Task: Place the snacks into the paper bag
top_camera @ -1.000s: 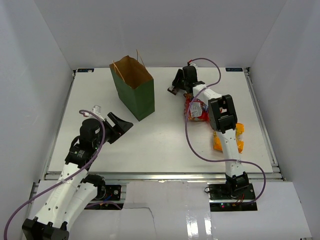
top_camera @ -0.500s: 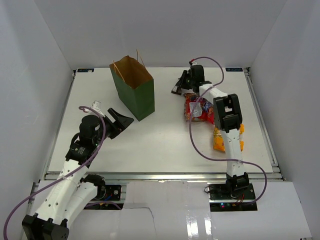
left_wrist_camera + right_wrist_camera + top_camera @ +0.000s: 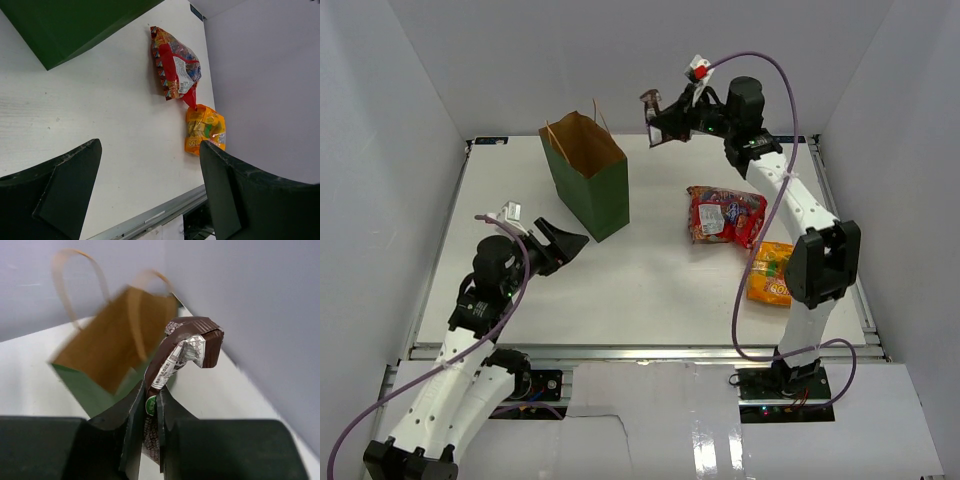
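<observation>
Right wrist view: looking along the right gripper [image 3: 151, 405], clamping the lower part of the dark brown bar [image 3: 187, 347] between jaws drawn almost together, with the bar's top end curling over above the fingers.
Right gripper height: hanging high over the far side of the table, holding the bar well clear of the surface.
Bar against bag: sitting to the right of the paper bag [image 3: 590, 190] in the top view, apart from its mouth and not over it.
Paper bag: standing upright on the far left part of the surface, gaping open at the top, showing brown kraft inside and thin handles sticking up.
Left gripper [image 3: 565, 240]: hovering well above the table at the near left, spreading its jaws wide around nothing, pointing at the bag's near bottom corner and stopping close beside it.
Red bag [image 3: 723, 215]: lying flat on the right half, well apart from the paper bag.
Orange bag [image 3: 772, 273]: lying flat nearer the front right, just beside the red bag's corner; touching or not, impossible to tell.
Table [image 3: 650, 290]: spreading white and matte, ending in a metal rail along the near edge.
Walls [image 3: 620, 60]: rising as plain white panels, closing in the left, far and right sides.
</observation>
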### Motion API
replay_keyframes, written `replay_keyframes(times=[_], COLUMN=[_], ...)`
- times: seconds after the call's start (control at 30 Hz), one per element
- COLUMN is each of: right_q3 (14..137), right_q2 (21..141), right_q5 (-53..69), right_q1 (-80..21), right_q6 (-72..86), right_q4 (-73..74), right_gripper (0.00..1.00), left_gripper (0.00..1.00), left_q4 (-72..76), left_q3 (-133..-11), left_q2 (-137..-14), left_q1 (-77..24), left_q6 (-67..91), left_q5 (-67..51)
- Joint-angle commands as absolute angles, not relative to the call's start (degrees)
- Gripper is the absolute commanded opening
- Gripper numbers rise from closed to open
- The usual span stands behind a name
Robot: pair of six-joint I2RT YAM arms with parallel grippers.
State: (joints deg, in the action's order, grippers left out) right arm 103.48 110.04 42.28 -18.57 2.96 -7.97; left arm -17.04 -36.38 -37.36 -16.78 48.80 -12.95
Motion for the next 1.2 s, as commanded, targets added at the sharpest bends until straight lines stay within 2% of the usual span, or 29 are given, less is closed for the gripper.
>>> replay_keyframes(times=[0.0,0.27,0.53,0.6,0.63,0.73,0.9,1.0,1.03,1.17], right_q3=[104.6,112.4,117.0,117.2,117.2,116.2,114.2,113.6,112.9,103.7], right_q2=[104.8,107.7,116.3,117.3,117.4,116.1,110.1,105.9,104.8,97.7], right_q5=[45.4,31.5,20.3,19.3,19.0,19.8,22.5,31.9,34.2,44.5], right_q1=[-25.4,-37.9,-40.9,-41.0,-41.0,-41.0,-40.4,-37.5,-36.3,-27.5], right_q6=[-8.7,-17.0,-19.1,-20.3,-20.7,-21.2,-19.4,-15.8,-14.9,-15.1], right_q4=[-9.1,-6.7,-9.3,-9.0,-8.6,-7.4,-4.9,-0.3,3.1,10.2], right_gripper=[0.18,0.21,0.28,0.36,0.47,0.58,0.66,0.77,0.85,0.91], left_gripper=[0.90,0.90,0.90,0.90,0.90,0.90,0.90,0.90,0.90,0.90], left_q4=[-15.6,-16.1,-18.2,-18.2,-18.2,-17.8,-14.9,-11.4,-9.4,-4.1], left_q3=[-35.2,-33.0,-32.3,-32.1,-32.0,-32.3,-33.3,-34.8,-35.5,-38.7], left_q2=[-35.4,-30.0,-25.8,-25.4,-25.5,-26.3,-31.2,-36.7,-38.3,-50.5], left_q1=[-17.0,-17.0,-17.0,-17.0,-16.9,-16.9,-17.0,-17.2,-17.7,-24.5], left_q6=[47.4,48.2,48.9,49.0,49.0,48.8,47.6,47.1,47.0,45.4], left_q5=[-14.3,-14.4,-14.4,-14.6,-14.9,-16.2,-20.8,-25.1,-25.7,-24.6])
